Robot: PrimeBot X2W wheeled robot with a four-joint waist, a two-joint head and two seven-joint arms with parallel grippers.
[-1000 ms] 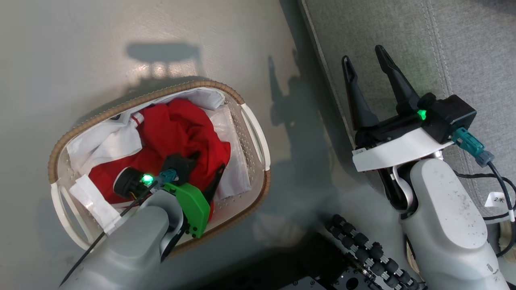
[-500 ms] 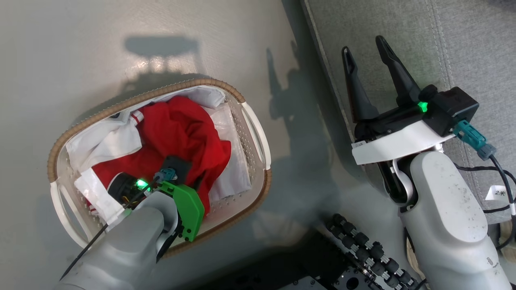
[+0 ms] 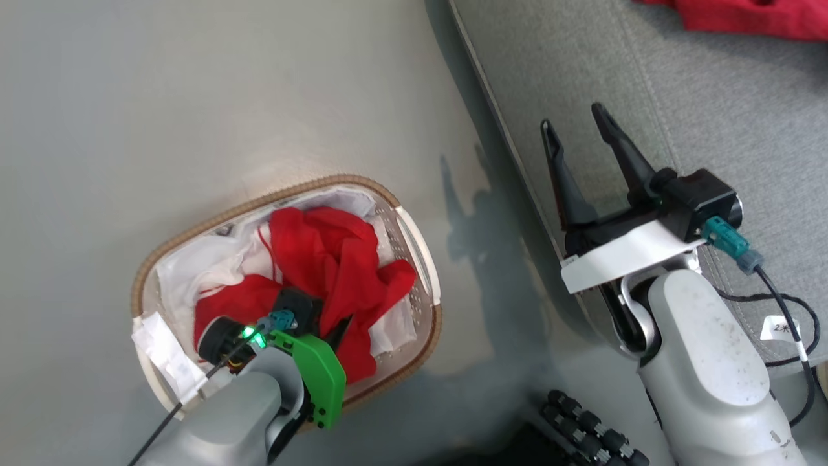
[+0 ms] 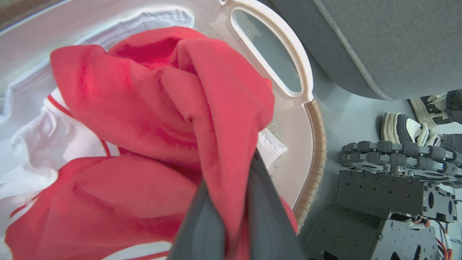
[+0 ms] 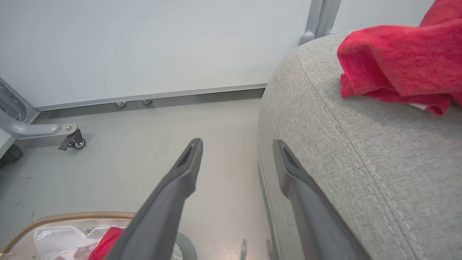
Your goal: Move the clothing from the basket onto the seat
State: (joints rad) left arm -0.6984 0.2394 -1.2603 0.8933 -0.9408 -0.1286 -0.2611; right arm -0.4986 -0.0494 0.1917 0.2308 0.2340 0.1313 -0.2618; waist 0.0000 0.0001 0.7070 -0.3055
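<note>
- The left tool [image 4: 231, 180] reached down into the basket [image 3: 259, 202]. Its two dark fingers [image 4: 267, 224] were pressed together, pinching a fold of the red clothing [image 3: 323, 252].
- The rest of the clothing lay bunched inside the basket, on top of the white liner [image 3: 187, 272].
- The basket stood on the grey floor [image 3: 194, 97], near the front of the seat [image 3: 647, 77] but not touching it.
- The right tool [image 3: 574, 120] hung over the front edge of the seat. Its fingers were spread wide with nothing between them.
- Another red garment [image 5: 397, 61] lay on top of the seat, well apart from the right tool.
- In the left wrist view, the basket's cream handle opening [image 4: 270, 65] showed just beyond the pinched fold.
</note>
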